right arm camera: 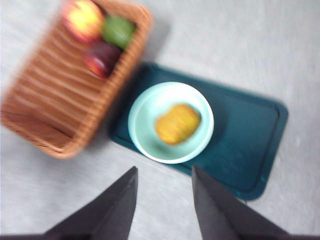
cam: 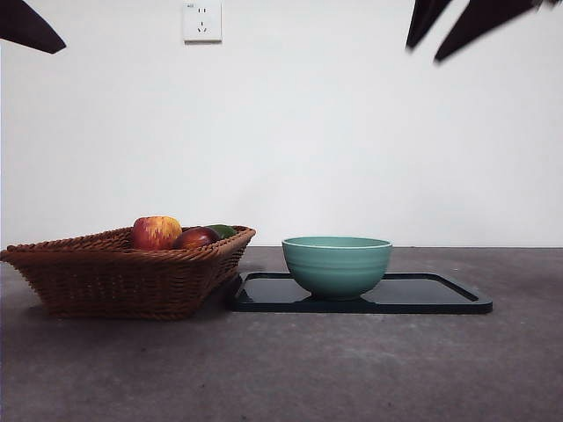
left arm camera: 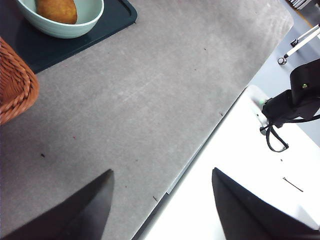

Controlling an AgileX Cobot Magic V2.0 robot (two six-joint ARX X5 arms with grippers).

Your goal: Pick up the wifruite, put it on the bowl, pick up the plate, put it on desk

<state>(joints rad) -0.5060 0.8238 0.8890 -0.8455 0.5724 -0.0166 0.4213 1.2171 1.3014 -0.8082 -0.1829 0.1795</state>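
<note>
White wall fills the background of the front view, with a white power socket (cam: 201, 21) high on it; a tiny mark at its top corner is too small to read. No other writing shows on anything. Below lies the desk (cam: 290, 369), grey-brown and matte. On it a dark flat tray (cam: 440, 294) carries the bowl (cam: 337, 264), teal with faint ridges, standing toward the tray's end nearest a wicker basket (cam: 106, 277). The basket sits just beside the tray and holds a red-yellow apple (cam: 156, 232), a dark red fruit (cam: 195, 237) and a green fruit (cam: 222, 230). The wifruite (right arm camera: 178, 123) lies inside the bowl, on its bottom, seen blurred from above. The right gripper (right arm camera: 164, 200) hangs high over the bowl and tray, jaws parted and holding nothing. The left gripper (left arm camera: 162, 200) waits off by the desk's edge, jaws wide apart and empty
</note>
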